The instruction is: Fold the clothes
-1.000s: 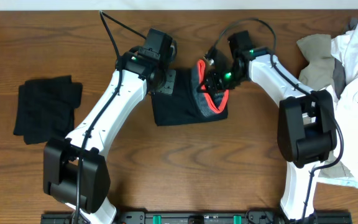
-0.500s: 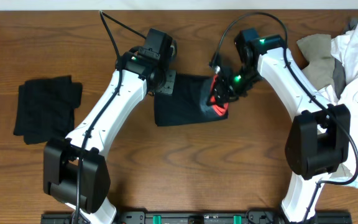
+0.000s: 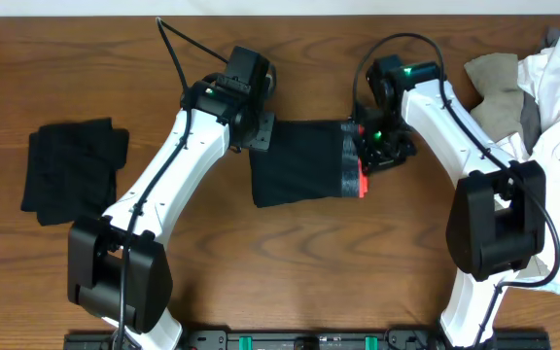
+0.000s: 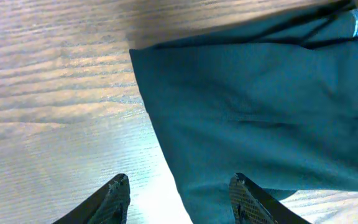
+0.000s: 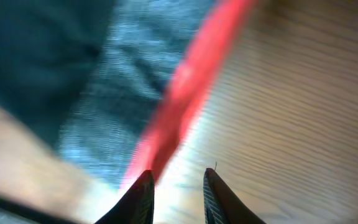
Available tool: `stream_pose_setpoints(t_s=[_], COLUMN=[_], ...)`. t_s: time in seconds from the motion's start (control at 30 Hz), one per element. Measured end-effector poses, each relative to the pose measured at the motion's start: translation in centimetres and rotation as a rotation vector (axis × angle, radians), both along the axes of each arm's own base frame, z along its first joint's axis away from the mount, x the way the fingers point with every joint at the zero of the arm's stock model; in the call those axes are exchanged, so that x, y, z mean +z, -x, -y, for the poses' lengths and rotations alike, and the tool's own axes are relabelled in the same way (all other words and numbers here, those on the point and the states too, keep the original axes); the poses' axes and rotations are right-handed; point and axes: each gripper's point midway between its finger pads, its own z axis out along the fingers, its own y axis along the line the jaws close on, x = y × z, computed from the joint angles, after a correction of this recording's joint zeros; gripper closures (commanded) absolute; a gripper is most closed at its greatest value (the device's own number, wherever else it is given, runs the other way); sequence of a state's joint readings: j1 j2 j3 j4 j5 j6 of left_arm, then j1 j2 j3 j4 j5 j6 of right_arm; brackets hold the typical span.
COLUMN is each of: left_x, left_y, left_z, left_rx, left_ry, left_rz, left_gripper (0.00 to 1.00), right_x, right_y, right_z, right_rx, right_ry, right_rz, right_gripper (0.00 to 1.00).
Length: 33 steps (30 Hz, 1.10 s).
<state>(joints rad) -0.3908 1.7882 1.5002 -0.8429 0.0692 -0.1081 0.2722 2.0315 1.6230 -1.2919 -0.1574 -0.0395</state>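
Note:
A dark teal pair of shorts point(image 3: 295, 160) lies spread flat at the table's middle, with a grey waistband and a red trim point(image 3: 361, 185) at its right end. My left gripper point(image 3: 258, 131) is open over the shorts' left edge. In the left wrist view the cloth point(image 4: 260, 106) lies partly between the open fingers point(image 4: 178, 186). My right gripper point(image 3: 377, 146) sits at the waistband end. In the right wrist view its fingers point(image 5: 178, 180) stand apart with bare wood between them, beside the blurred red trim point(image 5: 191, 81).
A folded black garment point(image 3: 71, 167) lies at the far left. A heap of white, grey and beige clothes point(image 3: 542, 117) fills the right edge. Wooden table point(image 3: 290, 262) shows in front of the shorts.
My right gripper pulled the bunched waistband end rightward and down, spreading the shorts out flat. Its fingers now stand apart off the cloth. My left arm stayed in place.

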Motion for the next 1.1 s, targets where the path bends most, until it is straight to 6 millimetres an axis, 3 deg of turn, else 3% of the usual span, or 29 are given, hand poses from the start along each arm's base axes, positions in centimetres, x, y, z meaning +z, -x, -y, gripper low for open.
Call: stream_pose_setpoints(t_s=[0.23,0.33,0.53,0.7,0.93,1.1], left_x=[-0.5,-0.6,-0.6,-0.6,-0.6,-0.6], left_y=[1.3,1.6,1.6,1.6,1.6,1.6], left_z=[-0.5,-0.6,-0.6,-0.6,-0.6,-0.6], left_rx=[-0.001,-0.001,-0.001,-0.001,-0.001,-0.001], left_ry=[-0.02,-0.026,-0.026,-0.026,-0.026,-0.026], left_rz=[-0.055,-0.069,-0.069,-0.069,-0.069,-0.069], left_gripper=[0.46,0.46,0.46,0.46,0.46,0.46], right_x=[-0.7,-0.7,-0.8,-1.1,-3.2,-4.6], right_y=[-1.9,-2.3,-4.3,-6.3,-7.5,-8.3], right_z=[1.8,1.6,0.5,-0.2,-0.7,-1.6], right_rx=[-0.093,-0.102,-0.106,-0.102,-0.095,-0.063], right_ry=[0.124,0.11,0.056,0.021,0.012,-0.033], right_rz=[0.083,0.101,0.176,0.248,0.257,0.262], right_gripper=[0.7,0.59,0.51,0.5,0.41,0.45])
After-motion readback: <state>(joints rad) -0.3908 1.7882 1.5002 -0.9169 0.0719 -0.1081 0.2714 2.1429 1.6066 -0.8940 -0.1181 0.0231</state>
